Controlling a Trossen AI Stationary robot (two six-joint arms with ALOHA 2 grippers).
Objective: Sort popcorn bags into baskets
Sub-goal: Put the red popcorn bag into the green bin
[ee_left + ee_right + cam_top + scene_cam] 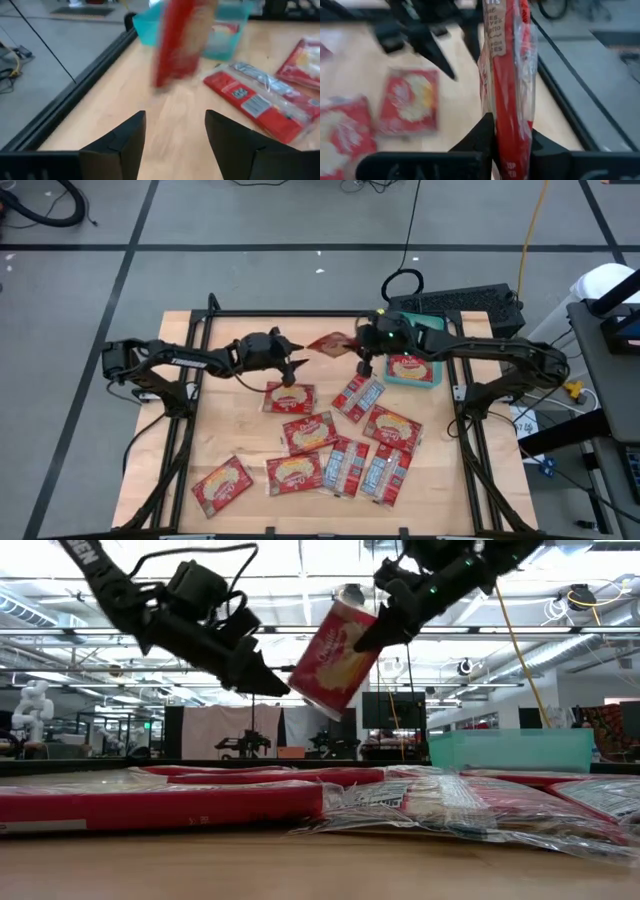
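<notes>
Gripping one popcorn bag (506, 75) between closed fingers, the right gripper (364, 352) holds it in the air near the far edge of the worktop (235, 435), beside the teal basket (436, 376). The low view shows this bag (335, 653) tilted, well clear of the surface, picture side facing the camera. The left gripper (175, 145) stands just beside it, fingers spread apart and holding nothing, its tips pointing toward the held bag (180, 42). The basket sits at the far right corner of the worktop with one bag (407, 366) lying flat inside. Eight further bags lie on the worktop: one (288, 397) under the left gripper (293, 369), a cluster toward the near right, among them three silvery-panel packets (357, 397), and one (221, 484) apart toward the near left corner. A black keyboard-like box (460, 305) rests beyond the far edge.
</notes>
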